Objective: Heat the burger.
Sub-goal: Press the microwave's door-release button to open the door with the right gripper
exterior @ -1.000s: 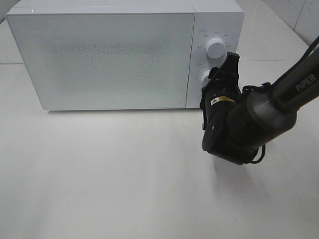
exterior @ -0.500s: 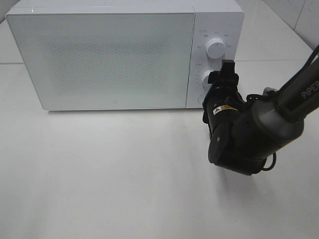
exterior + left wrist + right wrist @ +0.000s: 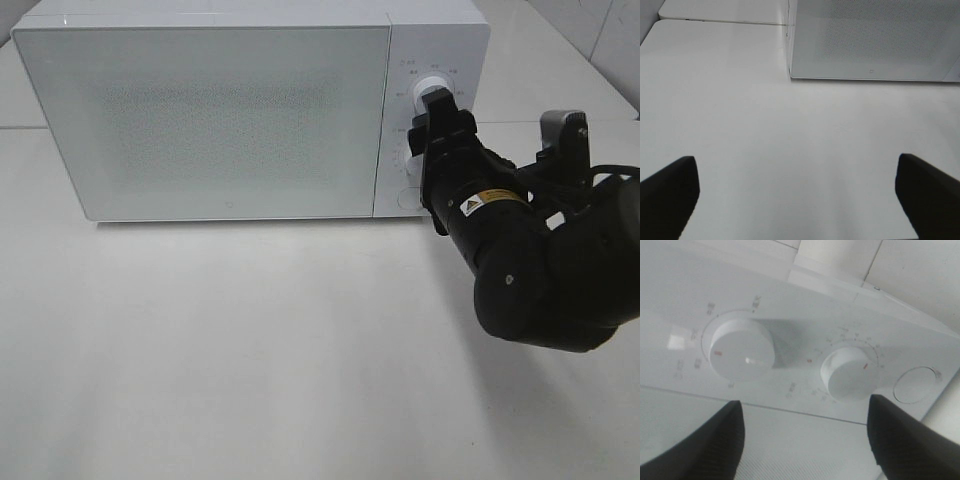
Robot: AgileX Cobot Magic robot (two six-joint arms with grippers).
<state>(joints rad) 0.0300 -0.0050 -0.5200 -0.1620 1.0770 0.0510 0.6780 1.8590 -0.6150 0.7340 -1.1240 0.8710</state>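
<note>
All 3 views face microwave (image 3: 200,110); right wrist nearest.

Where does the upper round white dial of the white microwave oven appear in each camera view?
Exterior high: the upper round white dial is at the top of the control panel, right of the door, with its lower part hidden.
Left wrist: not in it; only the door shows.
Right wrist: it is the dial farther from the round white push button.
Shared landmark: the white microwave oven, in all three views.

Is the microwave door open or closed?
Closed. The door lies flat across the front, level with the knob panel, and no gap shows along its edges.
</note>
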